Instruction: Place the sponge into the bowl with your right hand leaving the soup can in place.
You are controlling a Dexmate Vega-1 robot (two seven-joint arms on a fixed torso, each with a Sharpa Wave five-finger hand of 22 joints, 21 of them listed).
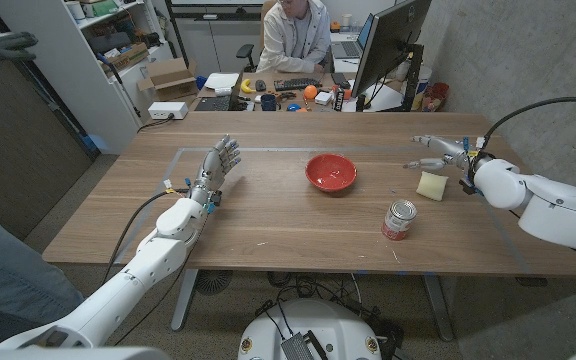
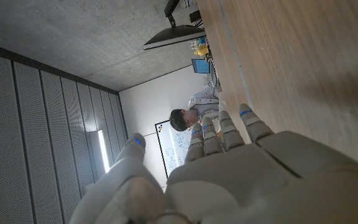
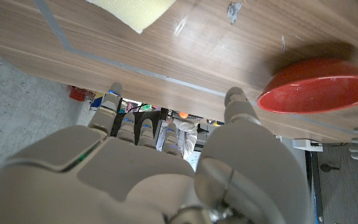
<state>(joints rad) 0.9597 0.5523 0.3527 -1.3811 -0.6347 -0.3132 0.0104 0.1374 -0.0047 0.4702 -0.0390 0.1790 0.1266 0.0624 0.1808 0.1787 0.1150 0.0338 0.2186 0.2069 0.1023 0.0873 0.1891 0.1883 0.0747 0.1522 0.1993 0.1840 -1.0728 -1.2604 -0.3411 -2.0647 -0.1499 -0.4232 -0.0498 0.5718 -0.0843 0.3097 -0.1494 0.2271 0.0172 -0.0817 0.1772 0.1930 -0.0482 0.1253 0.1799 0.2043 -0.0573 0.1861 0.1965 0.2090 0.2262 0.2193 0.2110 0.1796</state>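
Head view: red bowl (sponge outside).

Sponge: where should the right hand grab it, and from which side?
Pinch the sponge across its side faces, coming from above. It lies flat and low on the table, and the right hand hovers open just beyond it; the soup can stands apart, nearer the robot.

1. The sponge is pale yellow and lies flat on the counter.
2. The bowl is red, round and stands upright near the middle.
3. The soup can stands upright, near the sponge, closer to the robot.
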